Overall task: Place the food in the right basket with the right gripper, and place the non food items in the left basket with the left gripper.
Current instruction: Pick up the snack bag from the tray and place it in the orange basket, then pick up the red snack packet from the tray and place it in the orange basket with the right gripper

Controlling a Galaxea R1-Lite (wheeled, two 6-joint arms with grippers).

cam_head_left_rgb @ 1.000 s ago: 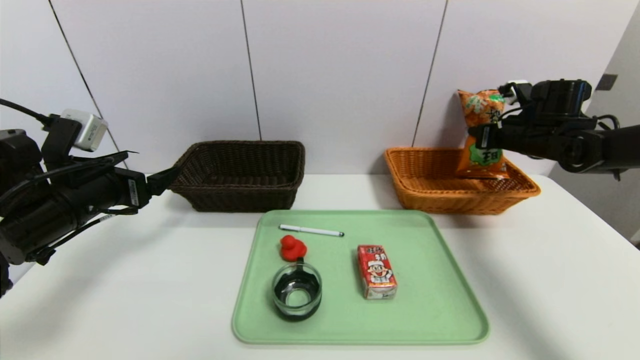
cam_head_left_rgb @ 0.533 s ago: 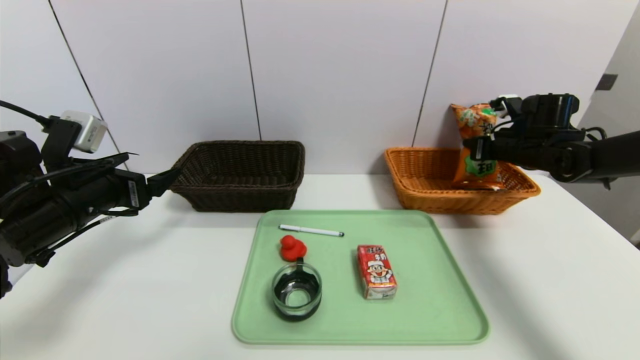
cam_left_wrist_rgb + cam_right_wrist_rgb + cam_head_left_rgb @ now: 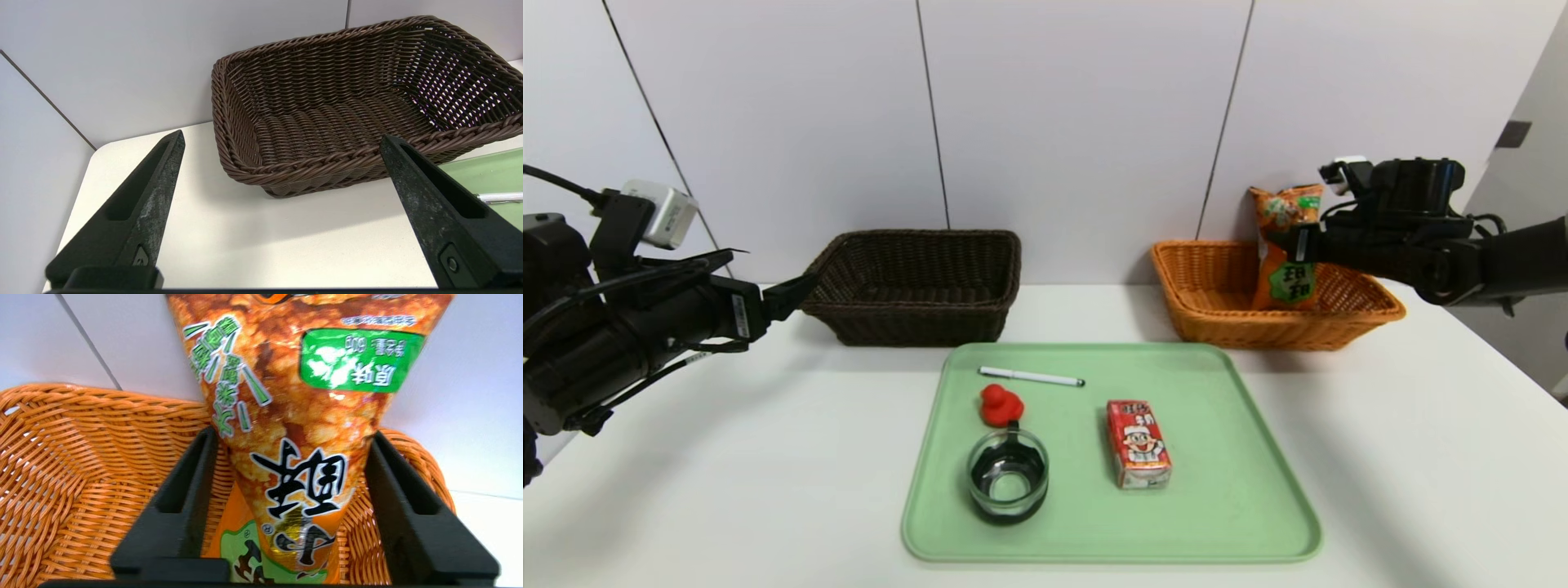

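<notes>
Snack bag (image 3: 1285,255) stood upright in the orange basket (image 3: 1217,314), lower end inside. Right gripper (image 3: 288,457) w/ fingers parted to either side, apparently no longer pinching. Drink carton (image 3: 1138,443), pen (image 3: 1031,376), duck (image 3: 1000,405), cup (image 3: 1007,475) lay on the tray (image 3: 1241,490). Dark basket (image 3: 327,122) held nothing visible; left gripper (image 3: 282,141) wide open, idle nearby. Approx. one of five nearly done.

The snack bag (image 3: 294,428) bore black Chinese characters and a green label reading 原味 and 60g.
</notes>
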